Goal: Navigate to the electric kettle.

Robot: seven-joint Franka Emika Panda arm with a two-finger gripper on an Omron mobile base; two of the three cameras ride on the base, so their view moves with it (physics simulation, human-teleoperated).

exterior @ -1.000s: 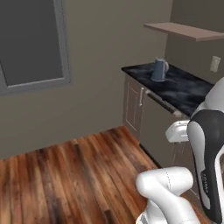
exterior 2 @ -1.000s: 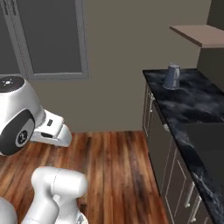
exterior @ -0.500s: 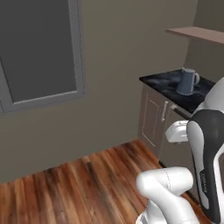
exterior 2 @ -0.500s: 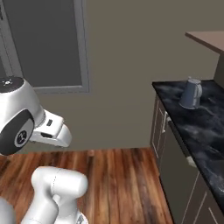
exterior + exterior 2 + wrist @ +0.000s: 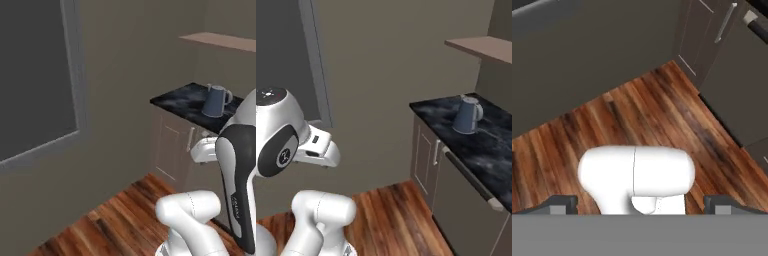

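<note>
The electric kettle [image 5: 216,101], slate-blue with a pale lid and a loop handle, stands upright on the far end of a dark marble counter [image 5: 182,103]. From the right base view the kettle [image 5: 466,115] sits on that counter [image 5: 491,145] right of centre, ahead of the arm. My gripper [image 5: 643,205] hangs over the wood floor [image 5: 662,100], far short of the kettle. Its two dark fingertips [image 5: 559,205] stand wide apart with nothing between them, so it is open.
Grey cabinet doors [image 5: 172,147] and a front panel with a long bar handle [image 5: 466,175] close off the space under the counter. A wooden shelf [image 5: 481,47] hangs above it. A beige wall with a dark window [image 5: 35,80] lies straight ahead.
The whole scene has shifted in both base views, so the base has driven. The wall, counter and kettle now look larger and nearer. The arm's pose is unchanged.
</note>
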